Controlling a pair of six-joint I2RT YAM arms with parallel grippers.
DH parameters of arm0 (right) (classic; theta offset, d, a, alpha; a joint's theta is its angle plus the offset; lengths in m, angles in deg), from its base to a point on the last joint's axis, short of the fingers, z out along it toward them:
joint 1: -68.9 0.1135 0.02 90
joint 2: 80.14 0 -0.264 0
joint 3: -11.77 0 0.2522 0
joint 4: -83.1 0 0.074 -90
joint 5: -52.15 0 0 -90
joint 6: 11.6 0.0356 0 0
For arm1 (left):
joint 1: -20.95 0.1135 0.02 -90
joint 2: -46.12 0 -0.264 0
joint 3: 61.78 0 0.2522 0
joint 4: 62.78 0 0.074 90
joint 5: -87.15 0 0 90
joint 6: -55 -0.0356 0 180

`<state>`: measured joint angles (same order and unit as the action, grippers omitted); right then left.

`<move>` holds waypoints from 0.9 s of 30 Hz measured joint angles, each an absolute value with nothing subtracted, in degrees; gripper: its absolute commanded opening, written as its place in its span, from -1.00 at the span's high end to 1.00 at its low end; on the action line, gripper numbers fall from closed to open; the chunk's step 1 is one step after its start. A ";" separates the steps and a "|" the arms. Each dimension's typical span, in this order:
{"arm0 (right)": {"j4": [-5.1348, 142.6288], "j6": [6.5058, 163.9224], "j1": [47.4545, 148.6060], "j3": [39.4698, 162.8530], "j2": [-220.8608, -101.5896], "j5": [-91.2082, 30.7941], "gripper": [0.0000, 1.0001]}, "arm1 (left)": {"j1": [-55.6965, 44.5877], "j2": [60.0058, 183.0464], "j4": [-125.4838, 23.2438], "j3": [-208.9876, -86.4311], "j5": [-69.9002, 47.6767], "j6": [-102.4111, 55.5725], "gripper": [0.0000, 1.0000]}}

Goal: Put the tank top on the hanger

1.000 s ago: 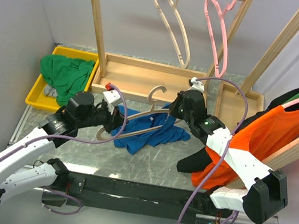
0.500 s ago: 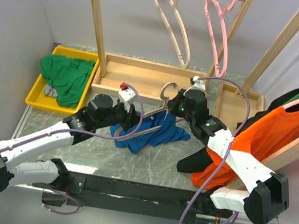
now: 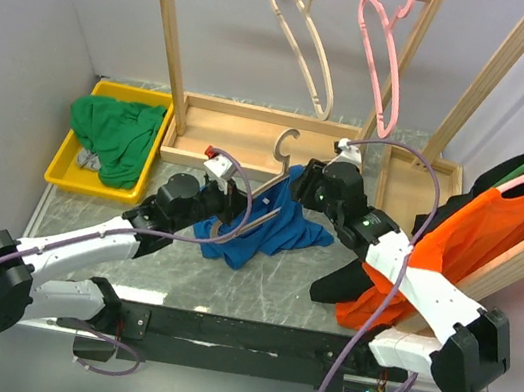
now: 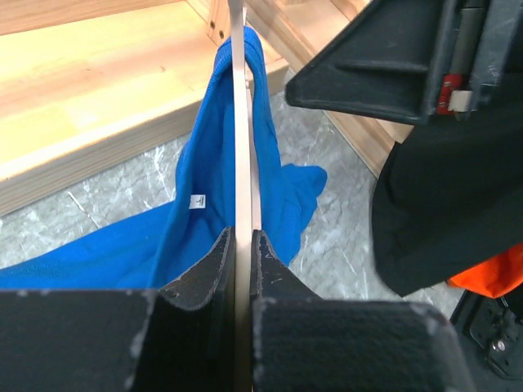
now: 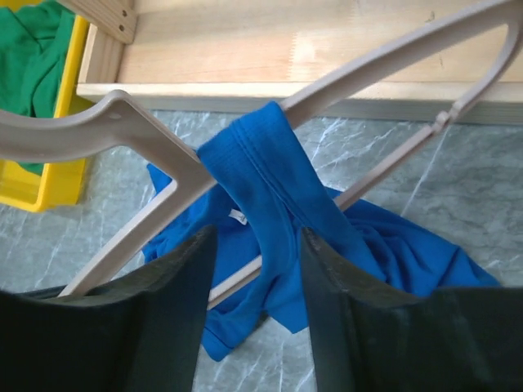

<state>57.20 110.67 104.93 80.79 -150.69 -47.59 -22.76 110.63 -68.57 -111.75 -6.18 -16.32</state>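
Tank top [image 3: 272,226], royal blue, lay mostly crumpled on the grey marbled table [image 3: 271,289] near centre. One narrow strap was lifted and looped over an arm of the pale beige hanger [image 3: 265,191]. The hanger was tilted above the table, hook uppermost, just in front of the wooden rack's base [image 3: 243,132].

Left gripper [image 3: 230,203] came in from the left. In the left wrist view its jaws were pinched tight on the hanger's thin edge [image 4: 242,122], w/ blue fabric draped on both sides and a small white label [image 4: 196,202] showing.

Right gripper [image 3: 302,185] sat at the hanger's upper end, by the hook. In the right wrist view its fingers [image 5: 184,302] stood apart, not clamping. The strap [image 5: 270,188] ran down between them from the hanger's arm, close to one pad. Whether it touched couldn't be told.

Elsewhere:
- A 2nd beige hanger [image 3: 304,46] and a pink hanger [image 3: 377,64] hung on the rack's top rail.
- A green garment [image 3: 115,135] filled a yellow bin [image 3: 63,163] at left.
- An orange shirt [image 3: 469,233] hung on another wooden frame at right, w/ black cloth [image 3: 333,285] below it.
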 measured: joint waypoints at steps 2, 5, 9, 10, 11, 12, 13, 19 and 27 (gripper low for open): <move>57.40 110.50 104.93 80.20 -149.64 -47.80 -0.18 | -22.76 110.87 -70.32 -110.89 -5.94 -16.02 0.91; 58.86 109.56 104.96 76.71 -145.27 -47.72 -0.29 | -22.78 112.18 -71.67 -110.63 -5.97 -15.93 0.91; 62.56 105.99 105.07 71.42 -138.69 -46.71 -0.31 | -22.76 113.28 -72.96 -110.24 -6.36 -15.80 0.92; 63.93 104.92 105.17 70.21 -137.40 -46.41 -0.32 | -22.76 113.28 -73.20 -110.13 -6.80 -15.78 0.92; 64.92 104.00 105.31 69.34 -136.59 -46.19 -0.35 | -22.78 113.32 -73.31 -110.09 -7.43 -15.78 0.92; 66.84 102.65 105.55 68.20 -135.72 -45.90 -0.36 | -22.78 113.41 -73.53 -110.02 -8.24 -15.78 0.93; 67.71 101.91 105.63 67.74 -135.43 -45.86 -0.36 | -22.78 113.52 -73.75 -109.89 -9.11 -15.78 0.93; 74.18 97.93 106.60 66.72 -137.81 -45.60 -0.40 | -22.80 114.91 -75.26 -108.58 -14.12 -15.80 0.96; 75.93 94.50 108.80 67.00 -143.72 -49.84 -0.40 | -22.80 114.46 -75.21 -106.72 -18.16 -15.93 0.92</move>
